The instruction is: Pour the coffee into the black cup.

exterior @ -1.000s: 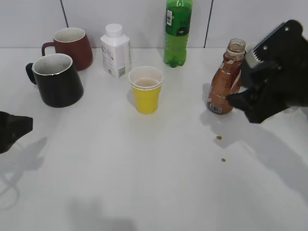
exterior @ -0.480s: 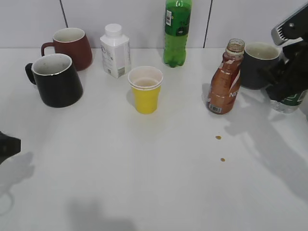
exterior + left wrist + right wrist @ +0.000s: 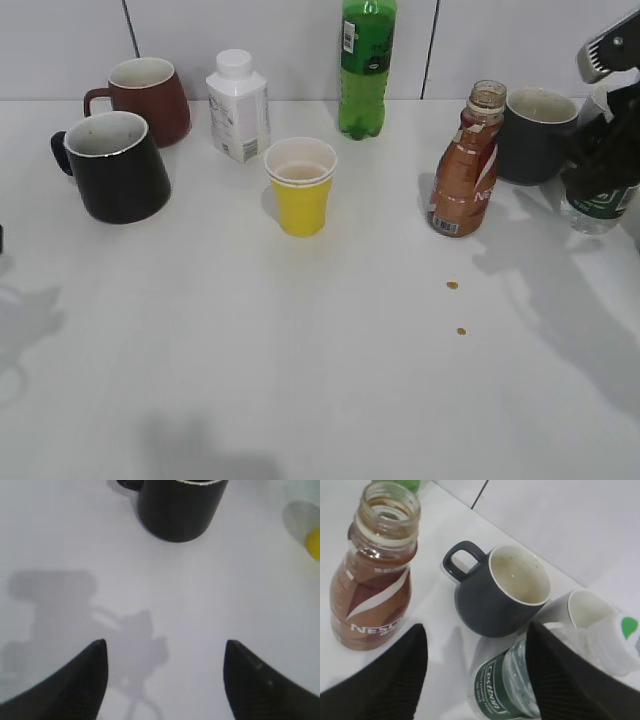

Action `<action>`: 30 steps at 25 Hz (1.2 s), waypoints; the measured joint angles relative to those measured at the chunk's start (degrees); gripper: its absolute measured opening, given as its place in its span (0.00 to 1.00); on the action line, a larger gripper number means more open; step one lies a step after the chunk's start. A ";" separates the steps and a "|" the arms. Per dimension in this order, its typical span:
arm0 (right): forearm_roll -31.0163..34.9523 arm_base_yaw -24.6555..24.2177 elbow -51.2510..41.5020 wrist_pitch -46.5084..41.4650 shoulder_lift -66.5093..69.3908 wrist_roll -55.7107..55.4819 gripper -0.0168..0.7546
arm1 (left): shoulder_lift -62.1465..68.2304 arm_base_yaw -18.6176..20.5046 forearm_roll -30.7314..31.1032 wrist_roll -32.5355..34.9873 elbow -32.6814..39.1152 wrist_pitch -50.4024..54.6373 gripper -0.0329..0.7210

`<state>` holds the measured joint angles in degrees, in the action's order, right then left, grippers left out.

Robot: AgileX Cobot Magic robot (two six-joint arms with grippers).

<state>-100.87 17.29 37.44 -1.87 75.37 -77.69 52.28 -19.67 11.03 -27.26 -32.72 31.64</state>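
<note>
Drops (image 3: 456, 307), two small brown ones, lie on the table (image 3: 300, 380) nearest you, just in front of the coffee (image 3: 464, 170). Your left gripper (image 3: 165, 672) hangs over bare table with its jaws released and nothing between them; the black cup (image 3: 118, 165) stands beyond it, upright at the left, handle turned to the left, apart from the jaws. A yellow cup (image 3: 300, 185) sits mid-table. The coffee bottle stands upright at the right, uncapped and holding brown liquid, free of any grip. Your right gripper (image 3: 475, 667) hovers at the right edge with the water bottle (image 3: 512, 685) between its jaws; whether they touch it you cannot tell from here. Just behind the coffee stands a dark grey mug (image 3: 535, 133). Farther back sit a red mug (image 3: 148, 98) behind the black cup, a white carton (image 3: 240, 107), and a green bottle (image 3: 364, 70) against the wall.
</note>
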 joint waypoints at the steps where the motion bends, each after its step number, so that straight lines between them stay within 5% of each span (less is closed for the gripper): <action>1: 0.88 0.00 0.00 -0.51 0.00 0.00 0.66 | -0.44 0.00 -0.05 0.57 -0.60 1.15 0.77; 15: 12.09 0.00 0.00 -6.33 -3.99 2.76 0.65 | -9.55 0.00 -0.31 6.02 -1.42 15.56 0.77; 25: 55.73 0.00 0.00 -18.84 -11.08 36.67 0.65 | -13.16 0.00 -0.65 6.25 -1.42 18.63 0.77; 30: 66.41 0.00 0.00 -19.41 -17.32 44.00 0.65 | -13.78 0.00 -1.29 7.56 -1.42 20.36 0.76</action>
<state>-34.46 17.29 37.44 -21.28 58.05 -33.69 38.50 -19.67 9.74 -19.70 -34.14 52.00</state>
